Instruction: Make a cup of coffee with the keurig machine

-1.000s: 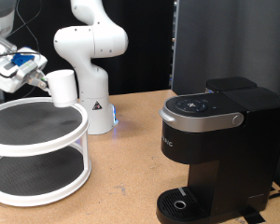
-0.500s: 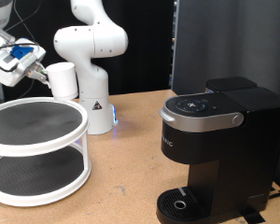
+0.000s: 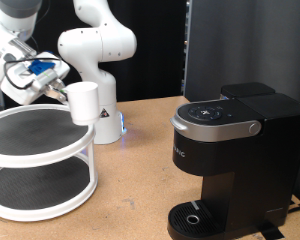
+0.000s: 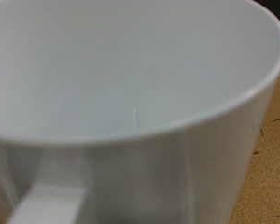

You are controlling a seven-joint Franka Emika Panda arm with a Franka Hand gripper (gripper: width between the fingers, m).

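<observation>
The cup (image 3: pixel 84 103), a plain white mug, hangs in the air at the exterior view's upper left, over the right rim of the round shelf. My gripper (image 3: pixel 64 92) is shut on it, gripping from the left. In the wrist view the cup (image 4: pixel 140 103) fills the frame, its inside empty and its handle (image 4: pixel 49 201) close to the camera; the fingers are hidden there. The keurig machine (image 3: pixel 230 150) stands at the exterior view's right, black, with its grey-rimmed lid (image 3: pixel 218 118) shut and its drip tray (image 3: pixel 195 218) bare.
A white two-tier round shelf (image 3: pixel 78 148) with black mesh decks stands at the exterior view's left, under the cup. The white robot base (image 3: pixel 98 60) rises behind it. A dark panel (image 3: pixel 250 45) stands behind the machine. The table (image 3: pixel 135 190) is brown wood.
My gripper has carried the cup a short way, still above the shelf's right part.
</observation>
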